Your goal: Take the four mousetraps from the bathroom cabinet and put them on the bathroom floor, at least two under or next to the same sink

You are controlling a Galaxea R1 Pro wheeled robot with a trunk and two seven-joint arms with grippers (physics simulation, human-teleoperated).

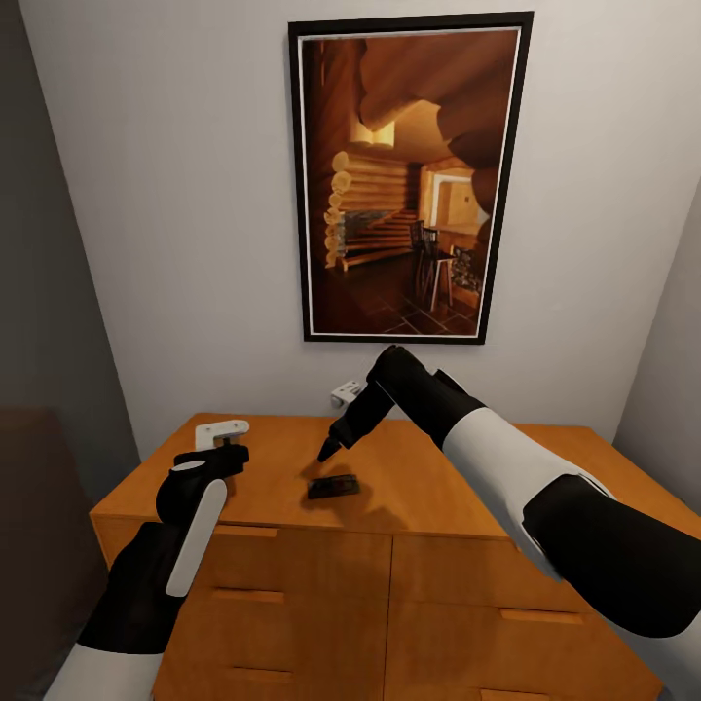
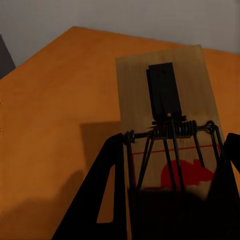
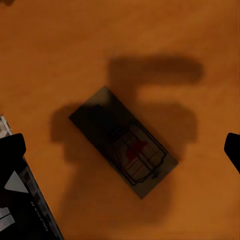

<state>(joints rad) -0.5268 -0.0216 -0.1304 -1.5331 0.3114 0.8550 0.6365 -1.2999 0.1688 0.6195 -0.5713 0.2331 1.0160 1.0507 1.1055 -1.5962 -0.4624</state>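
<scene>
Pick-up stage: left gripper (image 2: 170, 200) clamps one mousetrap (image 2: 167, 120); right gripper (image 3: 120, 155), jaws spread, hovers over second mousetrap (image 3: 123, 141) on cabinet (image 1: 428, 487); next, descend and close

A framed picture (image 1: 407, 180) of a log interior hangs on the pale wall above an orange wooden cabinet (image 1: 292, 584). One dark mousetrap (image 1: 333, 486) lies flat on its top — the right tool (image 1: 327, 452) hangs just above it. The left tool (image 1: 220, 443) holds a pale trap (image 1: 222, 429) near the cabinet's left end.
</scene>
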